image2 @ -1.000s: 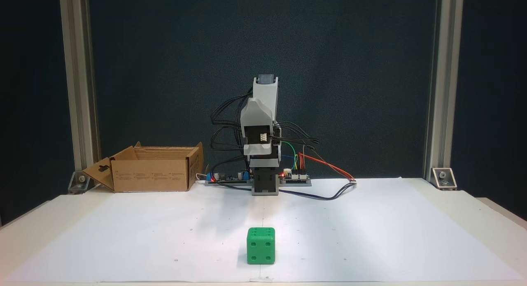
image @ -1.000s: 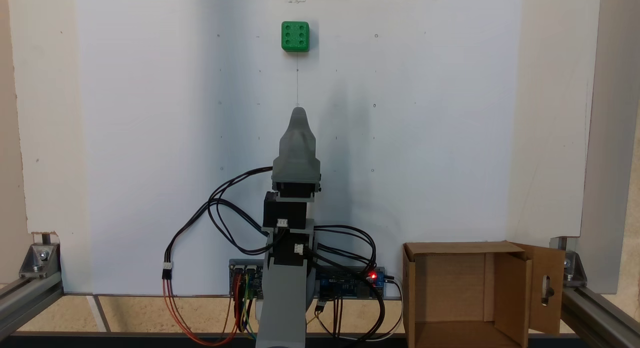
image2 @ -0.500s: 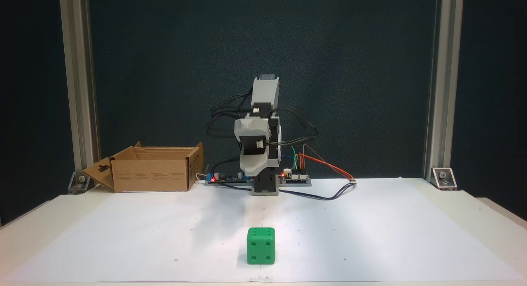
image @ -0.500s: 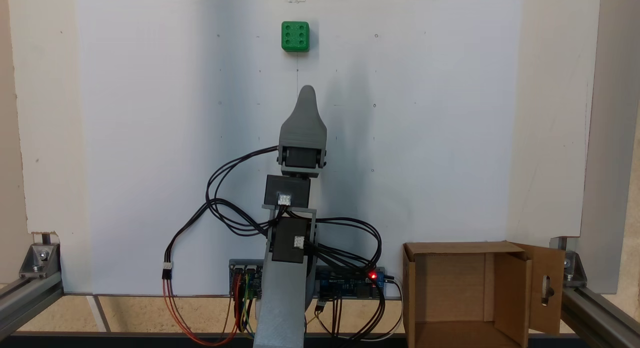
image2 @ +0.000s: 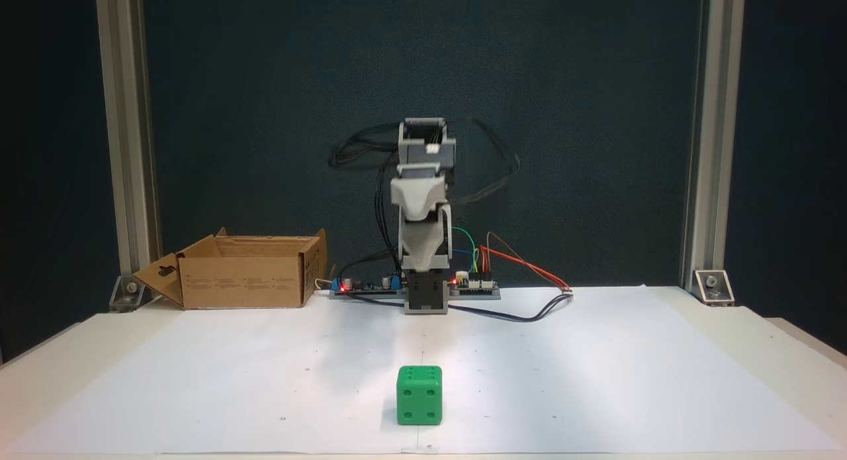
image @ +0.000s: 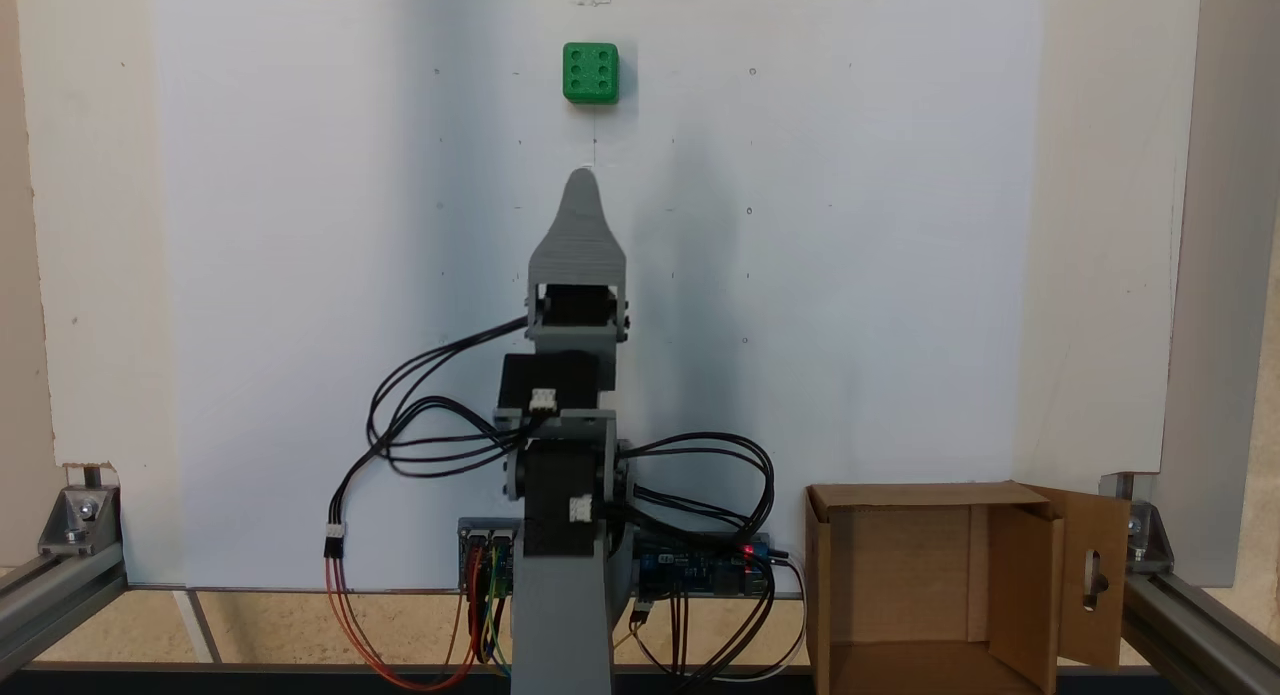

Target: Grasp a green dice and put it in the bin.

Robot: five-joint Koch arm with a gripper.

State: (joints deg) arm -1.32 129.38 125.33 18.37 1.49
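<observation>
Green dice [image: 590, 73] sits where it sat a second ago, alone on the white paper sheet [image: 300, 275] at the bench's far end from the arm's base, six pips up. What changed is the arm: it has unfolded and stretched toward the cube, its gripper [image: 581, 180] now pointing at it but well short. The fingers are parted; two tapered tips show. The cardboard bin [image: 935, 585] waits open beside the base.
</observation>
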